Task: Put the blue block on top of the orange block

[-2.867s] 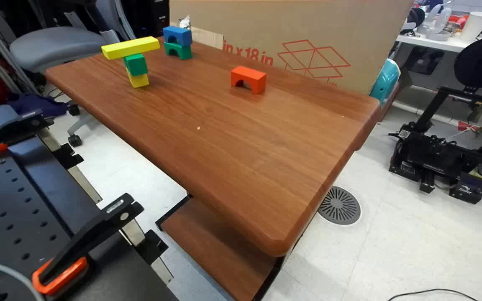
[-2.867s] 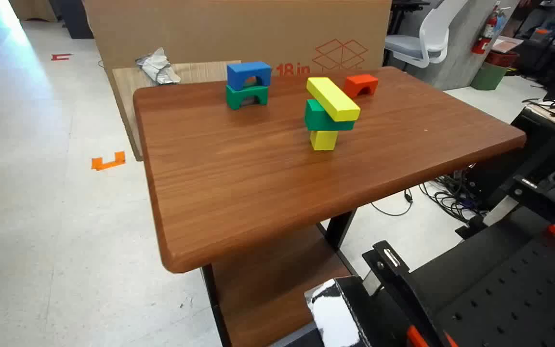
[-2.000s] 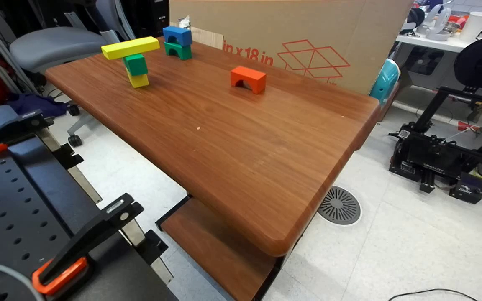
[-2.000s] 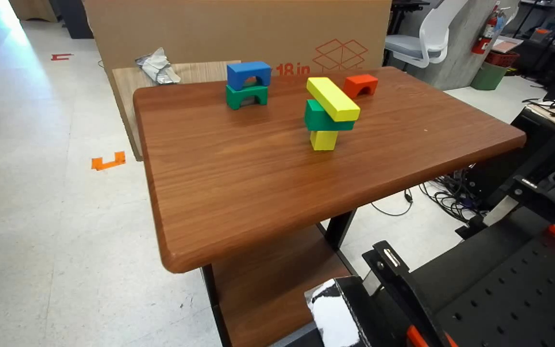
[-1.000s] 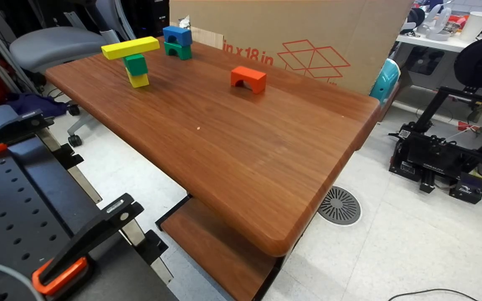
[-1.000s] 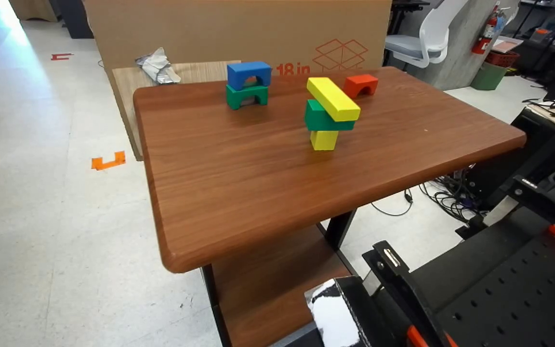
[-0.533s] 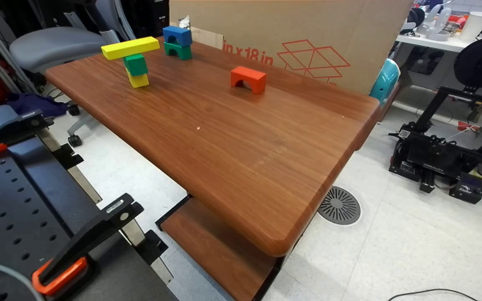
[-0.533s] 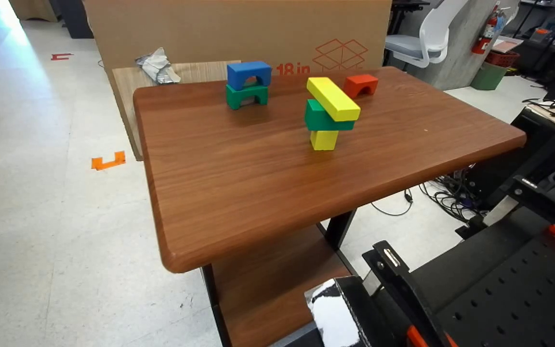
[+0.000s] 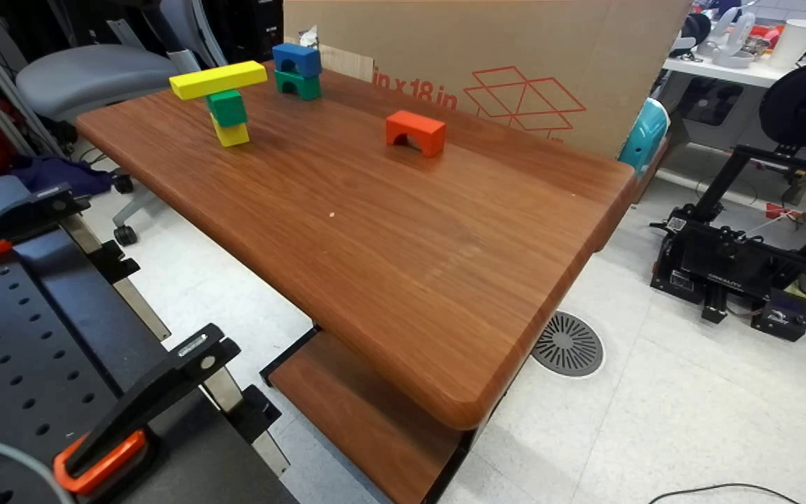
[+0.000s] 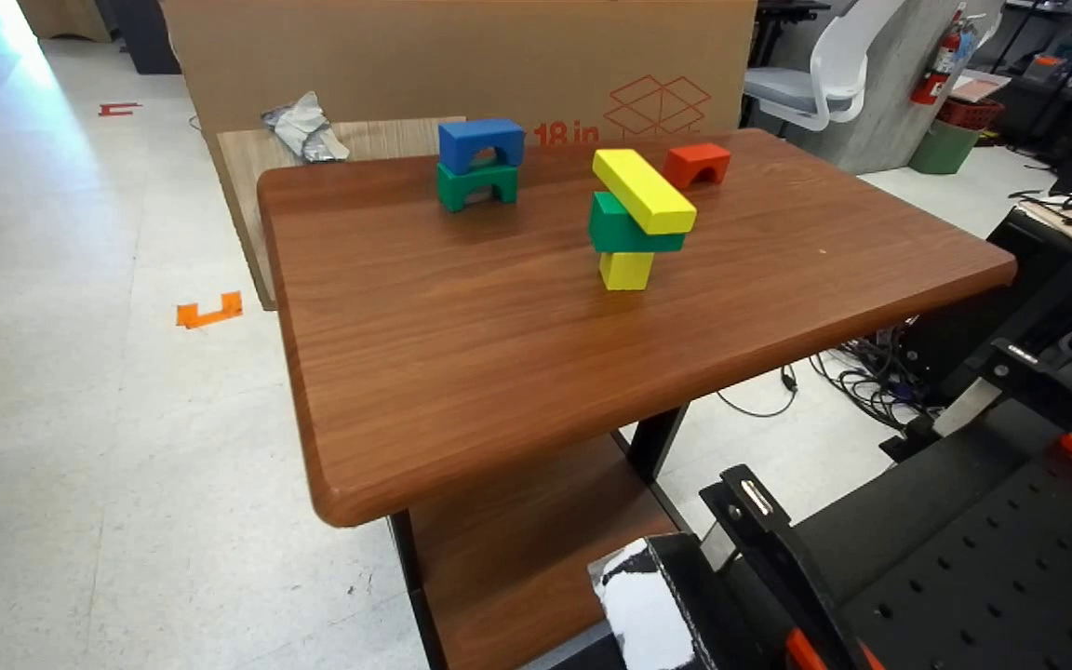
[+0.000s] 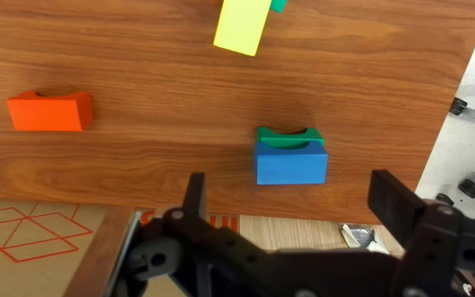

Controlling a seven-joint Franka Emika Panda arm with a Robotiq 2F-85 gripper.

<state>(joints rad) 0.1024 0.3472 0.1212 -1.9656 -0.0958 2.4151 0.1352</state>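
Observation:
The blue block [image 11: 291,168] is arch-shaped and rests on top of a green arch block [image 11: 289,136]. It also shows in both exterior views [image 9: 297,59] [image 10: 480,141], at the table's back edge. The orange block [image 11: 48,114] is a low arch standing alone on the table, left of the blue block in the wrist view. It shows in both exterior views [image 9: 415,131] [image 10: 696,165]. My gripper [image 11: 288,183] is open and empty above the table. Its fingers [image 11: 394,202] stand wide, one to each side of the blue block in the wrist view, touching nothing. The exterior views do not show the gripper.
A stack of yellow block, green block and slanted yellow bar [image 10: 645,192] stands near the blue block. The wrist view shows only the bar's end [image 11: 241,27] and a corner of the green block. A large cardboard box [image 9: 501,63] stands along the table's [image 9: 445,238] back edge, with crumpled foil [image 10: 306,128] beside it.

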